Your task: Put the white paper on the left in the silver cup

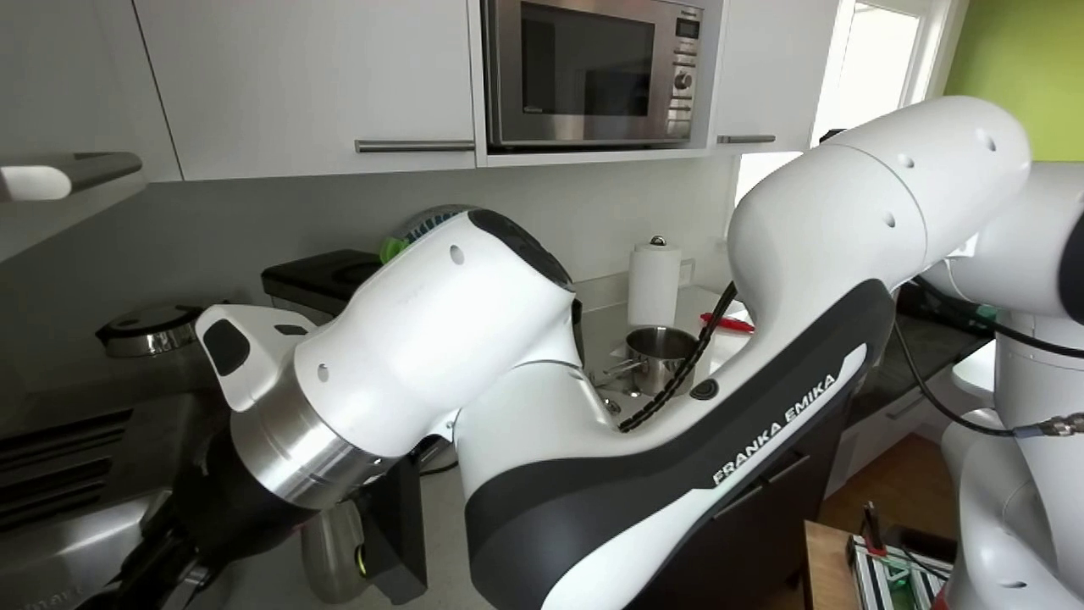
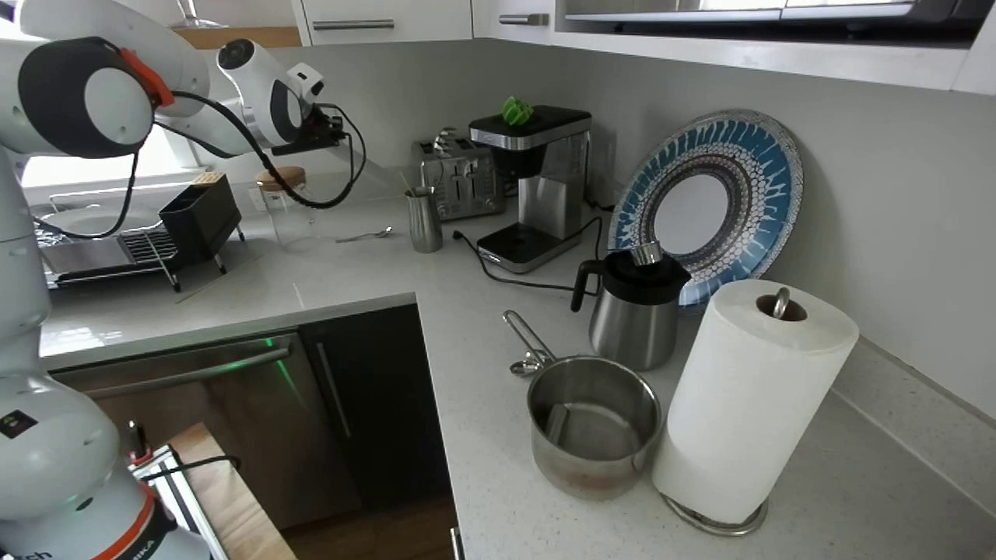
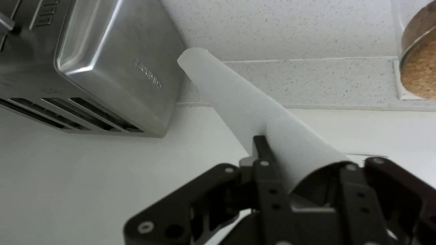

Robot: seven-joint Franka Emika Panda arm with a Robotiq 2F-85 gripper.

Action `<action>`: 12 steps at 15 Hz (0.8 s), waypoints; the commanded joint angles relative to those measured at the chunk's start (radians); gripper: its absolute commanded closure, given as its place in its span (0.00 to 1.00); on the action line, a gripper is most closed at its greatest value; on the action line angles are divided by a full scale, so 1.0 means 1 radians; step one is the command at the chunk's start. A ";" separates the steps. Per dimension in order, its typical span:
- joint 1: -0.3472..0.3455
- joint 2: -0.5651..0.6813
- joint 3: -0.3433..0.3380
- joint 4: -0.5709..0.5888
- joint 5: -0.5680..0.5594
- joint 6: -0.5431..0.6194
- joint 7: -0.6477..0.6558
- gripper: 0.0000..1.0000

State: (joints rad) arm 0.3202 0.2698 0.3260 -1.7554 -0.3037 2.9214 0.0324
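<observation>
- ok so the gripper is clamped on the white paper, a slim rolled tube, with a finger on either side and what looks like a dent beside a fingertip
- the paper is held up at a tilt. wrist view is upside down, so its far end actually points down, seen against the back edge of the counter
- that far end shows up right beside the toaster; can't tell if they touch
- silver cup is upright on the counter, a bit back from the inner corner where the front edge turns. thin stick poking out at the rim. the paper is outside it
- toaster and coffee maker are behind the cup, near the back corner, with a green thing on top of the coffee maker
- glass jar with a cork lid sits near the back edge, and a piece of cutlery lies between it and the cup, too small to say what kind
- on the other leg of the counter there's a saucepan near the front edge, handle aimed roughly at the inner corner
- paper-towel roll is just beside the saucepan, on the back-edge side
- steel jug is between the saucepan and a blue-and-white plate propped along the back edge
</observation>
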 commanded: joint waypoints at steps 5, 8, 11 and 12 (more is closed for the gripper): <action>-0.035 -0.132 0.055 -0.038 0.204 -0.367 -0.166 0.99; -0.011 -0.104 0.033 0.007 0.167 -0.366 -0.139 0.96; -0.006 -0.101 0.028 0.007 0.167 -0.361 -0.138 0.96; -0.004 -0.096 0.028 0.007 0.167 -0.359 -0.138 0.96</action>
State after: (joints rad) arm 0.2929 0.1728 0.3770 -1.7536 -0.1417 2.5657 -0.1038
